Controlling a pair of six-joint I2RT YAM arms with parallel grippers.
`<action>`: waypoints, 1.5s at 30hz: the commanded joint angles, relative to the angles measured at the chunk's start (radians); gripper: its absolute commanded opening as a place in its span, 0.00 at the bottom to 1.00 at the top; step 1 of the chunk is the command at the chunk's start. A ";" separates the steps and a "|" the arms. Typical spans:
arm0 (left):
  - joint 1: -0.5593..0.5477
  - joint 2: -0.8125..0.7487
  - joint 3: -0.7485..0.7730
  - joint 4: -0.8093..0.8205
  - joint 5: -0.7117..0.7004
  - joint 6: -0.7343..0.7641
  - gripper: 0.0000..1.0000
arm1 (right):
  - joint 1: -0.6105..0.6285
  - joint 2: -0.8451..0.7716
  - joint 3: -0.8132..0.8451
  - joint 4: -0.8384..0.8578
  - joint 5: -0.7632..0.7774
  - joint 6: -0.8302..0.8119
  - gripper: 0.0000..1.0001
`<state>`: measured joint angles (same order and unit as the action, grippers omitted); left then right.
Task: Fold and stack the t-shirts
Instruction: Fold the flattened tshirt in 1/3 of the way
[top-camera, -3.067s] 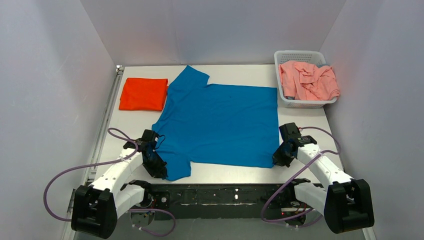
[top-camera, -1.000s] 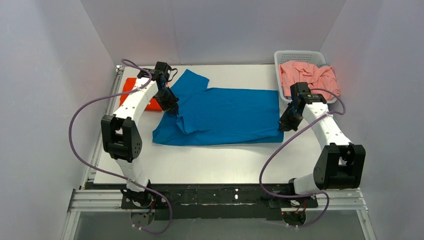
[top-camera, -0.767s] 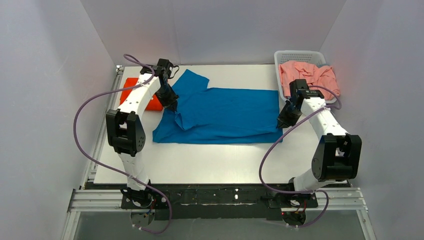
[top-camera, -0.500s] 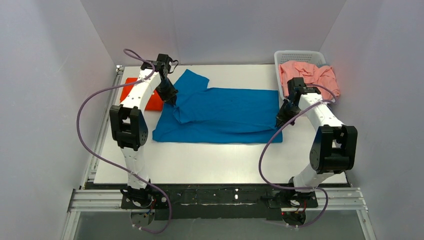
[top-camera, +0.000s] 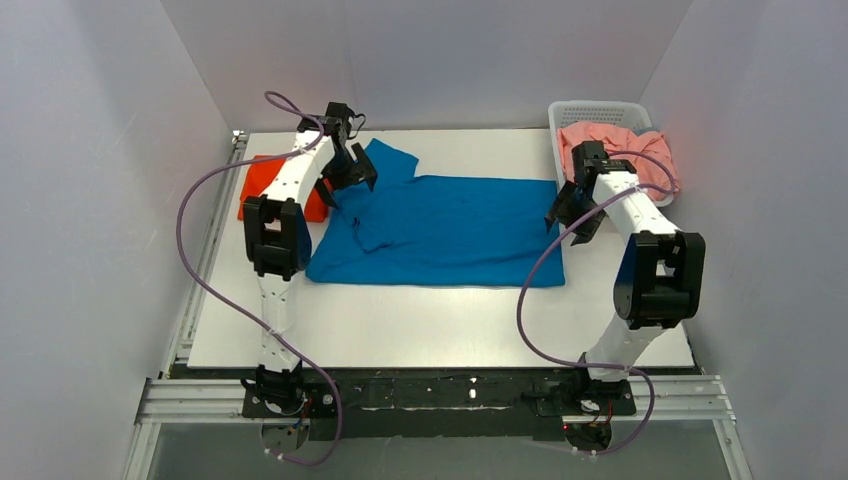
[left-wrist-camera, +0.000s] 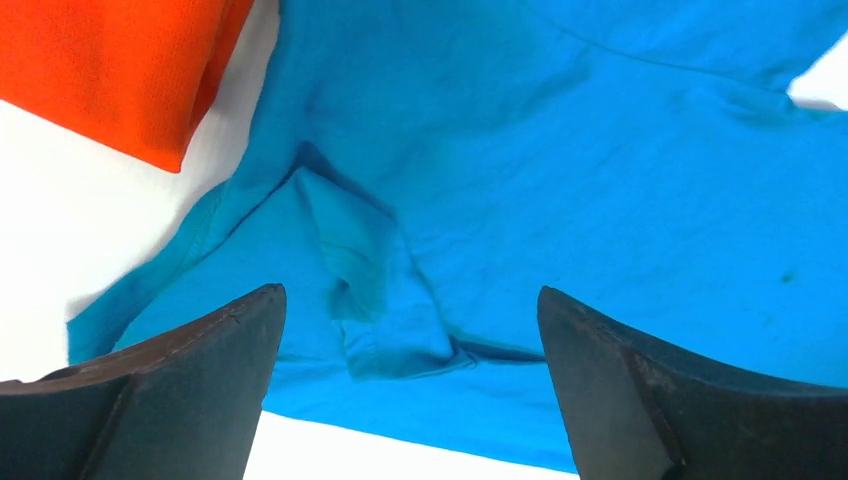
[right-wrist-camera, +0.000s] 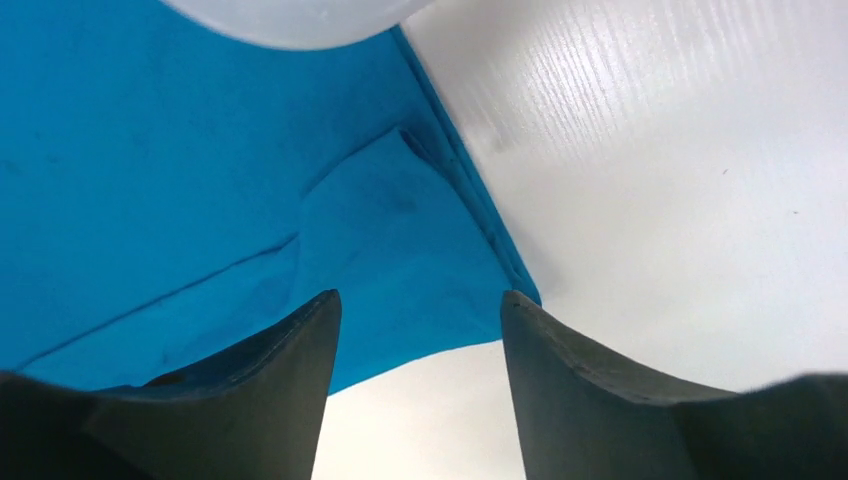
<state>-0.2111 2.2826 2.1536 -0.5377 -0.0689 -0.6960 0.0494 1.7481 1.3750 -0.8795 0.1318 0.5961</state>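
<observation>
Lately the left end effector (top-camera: 352, 178) and right end effector (top-camera: 560, 212) have doubled the shirt (top-camera: 450, 230) over and let go; both gape empty just above it. Best flatten the bunched sleeve (left-wrist-camera: 362, 262) under the left one before the next fold.

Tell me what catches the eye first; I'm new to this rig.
A blue t-shirt, folded once, spreads across the table, the left tool and right tool open over its two ends. A folded orange t-shirt lies far left; a white basket of pink shirts sits far right.
</observation>
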 joint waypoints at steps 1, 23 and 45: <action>0.004 -0.128 -0.027 -0.124 0.043 0.018 0.98 | 0.036 -0.133 -0.033 0.027 0.030 -0.030 0.73; -0.042 -0.117 -0.498 0.371 0.295 -0.050 0.98 | 0.219 -0.076 -0.251 0.287 -0.140 -0.115 0.84; -0.108 0.122 -0.047 0.528 0.365 -0.154 0.98 | 0.216 -0.076 -0.274 0.296 -0.118 -0.115 0.84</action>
<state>-0.2699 2.3619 2.0087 0.0460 0.2501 -0.8711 0.2695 1.6802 1.1004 -0.5961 -0.0021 0.4927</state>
